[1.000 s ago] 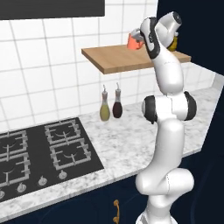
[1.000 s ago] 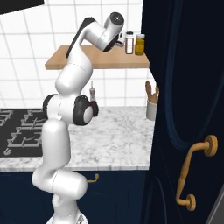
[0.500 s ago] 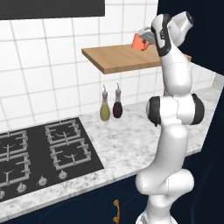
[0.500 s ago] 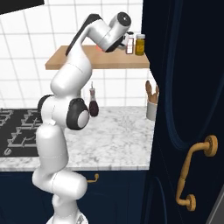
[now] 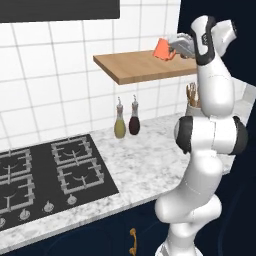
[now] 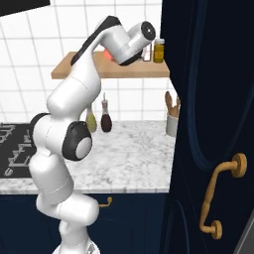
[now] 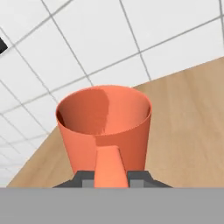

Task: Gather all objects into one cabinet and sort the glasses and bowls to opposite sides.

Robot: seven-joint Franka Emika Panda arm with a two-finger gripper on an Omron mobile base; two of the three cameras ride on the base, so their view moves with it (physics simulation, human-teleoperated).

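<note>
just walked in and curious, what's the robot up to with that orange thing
The white arm's pincer is shut on the handle of the orange mug and holds it tilted in the air above the wooden wall shelf. The navy cabinet door stands to the arm's right; the mug is not in the cabinet yet.

We see the orange mug (image 7: 105,131) only down to where the grey band cuts it off, so its base and the lower end of its handle stay hidden. In the right base view the arm's upper link covers most of it, leaving an orange sliver (image 6: 107,54). The cabinet door (image 6: 208,124) runs past the frame's top, right and bottom edges.
</note>
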